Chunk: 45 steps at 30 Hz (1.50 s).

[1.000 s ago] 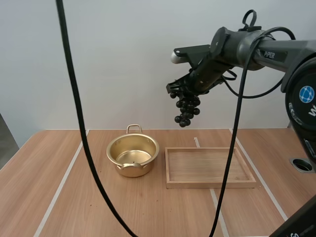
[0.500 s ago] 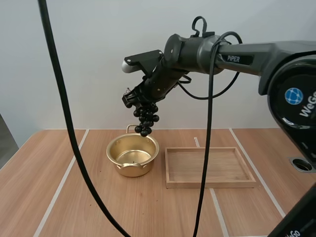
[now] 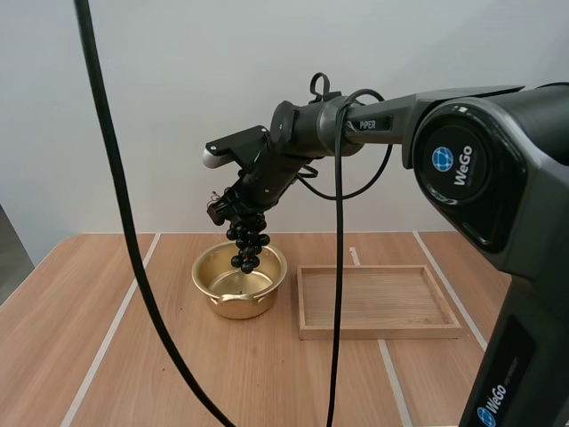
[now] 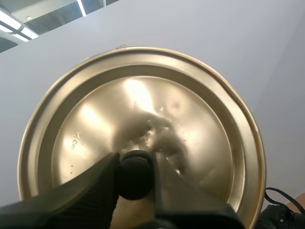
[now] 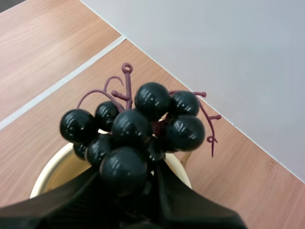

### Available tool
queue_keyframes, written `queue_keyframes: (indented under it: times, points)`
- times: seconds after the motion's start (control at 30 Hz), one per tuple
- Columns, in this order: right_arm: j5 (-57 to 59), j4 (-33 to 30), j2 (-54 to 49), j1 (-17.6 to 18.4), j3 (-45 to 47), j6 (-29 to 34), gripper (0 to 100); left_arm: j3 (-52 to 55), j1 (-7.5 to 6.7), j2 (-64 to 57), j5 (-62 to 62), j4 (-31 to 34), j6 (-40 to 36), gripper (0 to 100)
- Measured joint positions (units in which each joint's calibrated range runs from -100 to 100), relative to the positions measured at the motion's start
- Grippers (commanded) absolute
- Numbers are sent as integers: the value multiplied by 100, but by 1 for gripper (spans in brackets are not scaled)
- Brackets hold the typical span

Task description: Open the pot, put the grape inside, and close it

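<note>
A gold pot (image 3: 238, 279) stands open on the table, left of the tray. My right gripper (image 3: 229, 206) is shut on a bunch of black grapes (image 3: 247, 240) that hangs just over the pot's mouth. In the right wrist view the grapes (image 5: 136, 129) with their reddish stems sit pinched between my fingers, the pot's rim (image 5: 47, 174) showing right beneath them. My left gripper (image 4: 136, 176) is shut on the black knob (image 4: 136, 172) of the gold lid (image 4: 143, 119), held up in the air with its upper face toward the camera.
A shallow wooden tray (image 3: 378, 301) lies to the right of the pot. White lines run across the wooden table (image 3: 107, 356). A round hole (image 3: 544, 296) sits near the table's right edge.
My right arm has swung left with the grapes, from above the tray to over the pot, and has come lower so the bunch now hangs at the pot's mouth.
</note>
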Motion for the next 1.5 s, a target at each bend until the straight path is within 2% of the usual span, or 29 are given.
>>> queue_keyframes:
  times: [0.27, 0.73, 1.5]
  points:
    - [-184, 231, 214, 6, 0, -271, 0, 0, 0, 0, 16, 46, -9, 0]
    - [52, 291, 648, 6, 30, -309, 0, 0, 0, 0, 5, 231, -9, 0]
    - [568, 258, 659, 6, 285, -334, 0, 0, 0, 0, 5, 231, -9, 0]
